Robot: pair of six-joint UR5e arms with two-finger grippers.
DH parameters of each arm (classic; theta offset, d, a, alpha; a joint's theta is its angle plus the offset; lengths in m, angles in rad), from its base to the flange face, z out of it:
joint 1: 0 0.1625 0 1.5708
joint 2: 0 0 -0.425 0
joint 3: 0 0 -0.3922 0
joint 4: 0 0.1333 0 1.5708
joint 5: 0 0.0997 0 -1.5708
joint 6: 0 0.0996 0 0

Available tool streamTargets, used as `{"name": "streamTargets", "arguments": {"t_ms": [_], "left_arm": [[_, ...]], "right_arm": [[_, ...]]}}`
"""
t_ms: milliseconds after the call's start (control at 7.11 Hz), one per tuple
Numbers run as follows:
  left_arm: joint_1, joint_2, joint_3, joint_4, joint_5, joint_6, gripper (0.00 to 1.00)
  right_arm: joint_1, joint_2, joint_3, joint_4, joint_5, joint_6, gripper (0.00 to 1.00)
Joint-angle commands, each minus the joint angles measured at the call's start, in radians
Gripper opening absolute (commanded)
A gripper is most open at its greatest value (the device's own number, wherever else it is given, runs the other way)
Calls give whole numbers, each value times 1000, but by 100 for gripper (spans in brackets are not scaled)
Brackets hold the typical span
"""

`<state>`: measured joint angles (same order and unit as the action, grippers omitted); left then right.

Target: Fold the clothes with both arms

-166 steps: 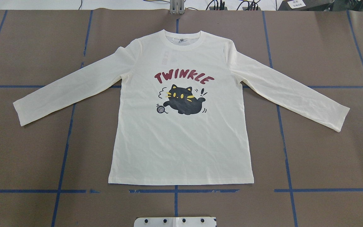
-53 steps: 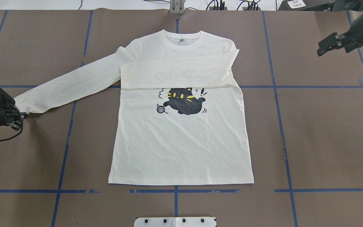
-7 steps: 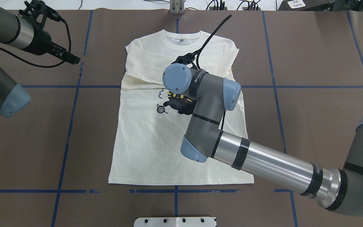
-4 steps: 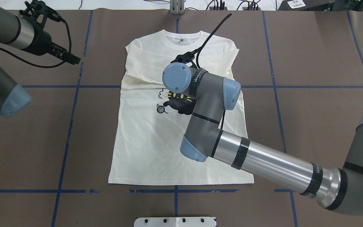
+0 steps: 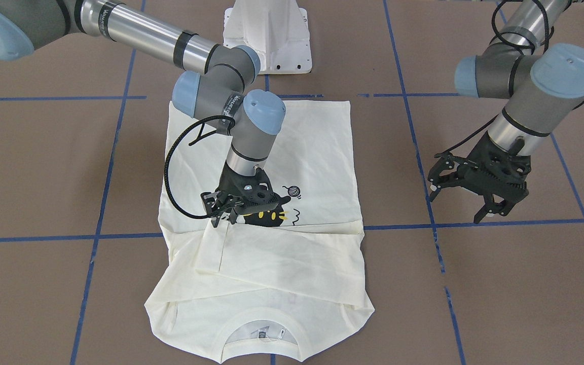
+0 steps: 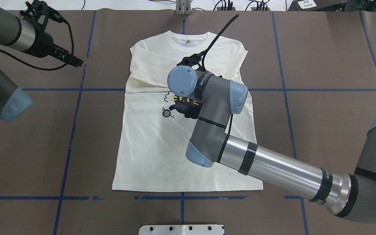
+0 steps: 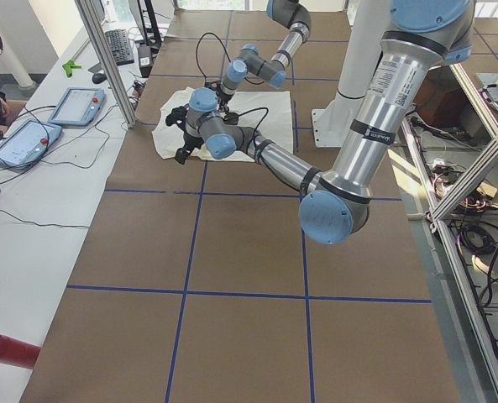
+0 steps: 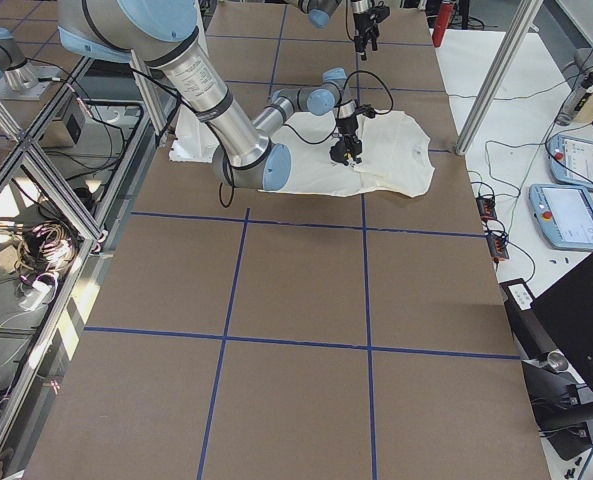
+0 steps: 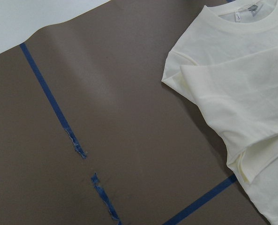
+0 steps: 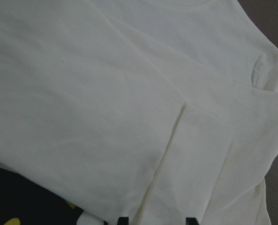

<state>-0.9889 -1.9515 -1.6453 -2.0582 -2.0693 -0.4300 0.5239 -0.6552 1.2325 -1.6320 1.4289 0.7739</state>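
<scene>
Both sleeves [image 5: 282, 253] now lie folded across the cream shirt [image 6: 155, 153], mid table [image 6: 331, 130]. Right gripper [image 5: 222, 217] seems spread over the cuff [image 5: 210, 248]; left gripper [image 6: 77, 61], spread, hovers at ten o'clock overhead. Snagged fabric could pull the fold open.

the cream long-sleeved cloth shirt [image 6: 162, 156] looks soft, matt and finely creased. beneath it, the brown table cover [image 6: 331, 58] is matt, paper-like. the silver right arm tube [image 6: 279, 168] is smooth, glossy metal.

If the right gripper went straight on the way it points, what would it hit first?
Likely the sleeve cuff folded onto the shirt: the right gripper points down at it, jaws open. How close it is remains unclear.
</scene>
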Motion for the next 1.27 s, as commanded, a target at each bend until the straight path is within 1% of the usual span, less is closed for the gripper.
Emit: {"name": "streamTargets", "arguments": {"t_ms": [0,141,281,422,703,844,984,1125], "left_arm": [[1,28,1,-35,0,-12,100],[1,31,2,-43,0,-13,100],[1,31,1,-43,0,-16,100],[1,31,-1,-45,0,-19,100],[1,31,-1,-45,0,-21,100],[3,31,-1,-45,0,-21,100],[3,31,-1,-45,0,-21,100],[3,29,-2,-45,0,-24,100]], "right_arm": [[-5,25,-34,-2,-21,-5,46],[-5,25,-34,-2,-31,-11,42],[-5,25,-34,-2,-36,-22,25],[-5,25,-34,-2,-39,-24,14],[-5,22,-34,-2,-41,-41,15],[-5,22,-34,-2,-41,-41,3],[-4,20,-30,0,-41,-41,0],[2,16,-22,1,-39,-41,0]]}}
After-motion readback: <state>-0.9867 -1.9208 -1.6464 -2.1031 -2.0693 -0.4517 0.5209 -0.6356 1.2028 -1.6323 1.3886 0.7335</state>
